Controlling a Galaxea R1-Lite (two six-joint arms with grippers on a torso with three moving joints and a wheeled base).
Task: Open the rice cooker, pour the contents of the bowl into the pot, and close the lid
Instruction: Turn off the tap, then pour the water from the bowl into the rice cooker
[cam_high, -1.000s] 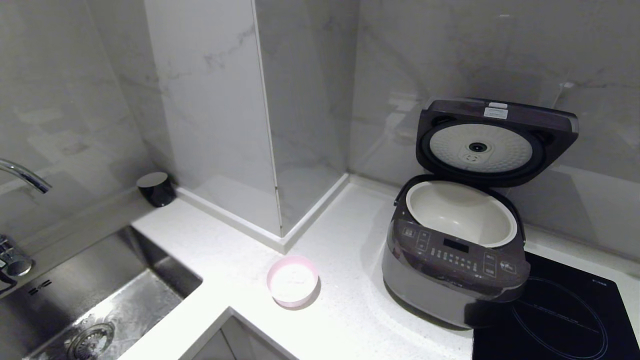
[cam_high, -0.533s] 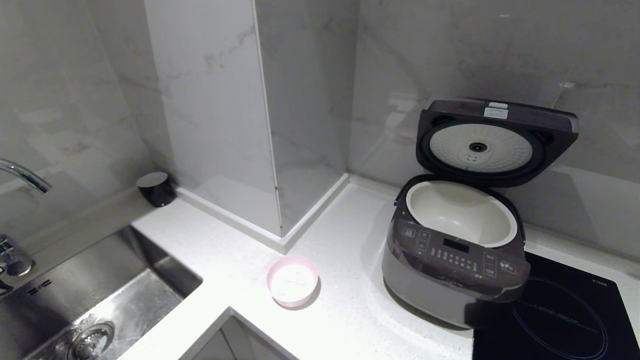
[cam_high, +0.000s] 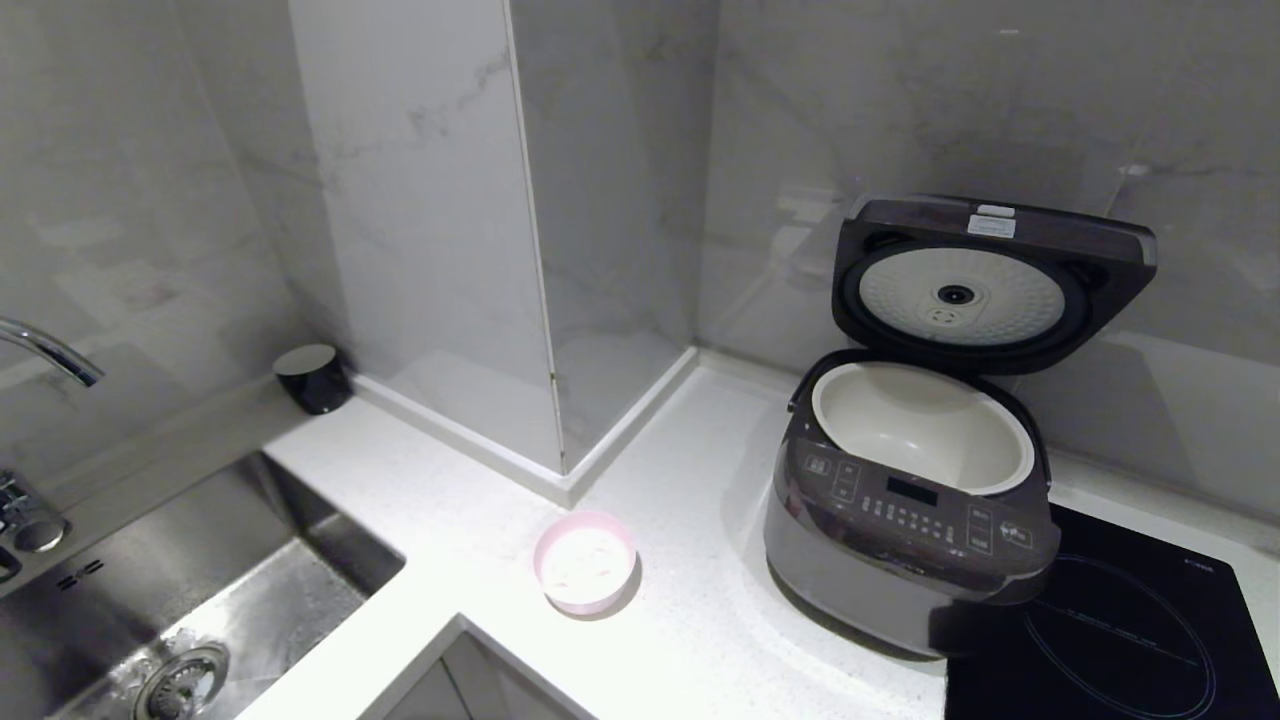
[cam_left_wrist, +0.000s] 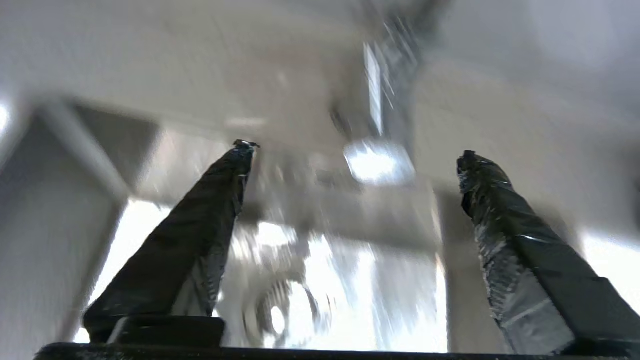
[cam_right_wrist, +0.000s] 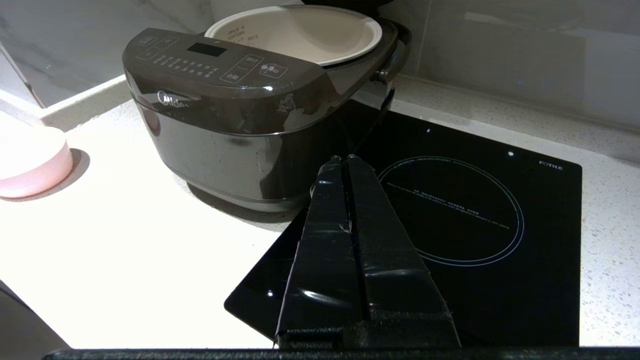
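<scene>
The rice cooker (cam_high: 905, 520) stands at the right of the counter with its lid (cam_high: 985, 285) raised against the wall, the white disc facing out. The cream pot (cam_high: 920, 425) sits open inside it. The pink bowl (cam_high: 585, 560) rests on the counter to the cooker's left, with whitish contents (cam_high: 585, 556) in it. Neither arm shows in the head view. My left gripper (cam_left_wrist: 356, 151) is open and holds nothing, above the blurred steel sink (cam_left_wrist: 360, 300). My right gripper (cam_right_wrist: 342, 159) is shut and empty over the hob's near corner, just in front of the cooker (cam_right_wrist: 225, 115).
A steel sink (cam_high: 200, 600) with a tap (cam_high: 50, 350) fills the left. A black round canister (cam_high: 312, 378) stands by the wall. A marble pillar (cam_high: 450, 250) juts out behind the bowl. The black hob (cam_high: 1120, 630) lies right of the cooker.
</scene>
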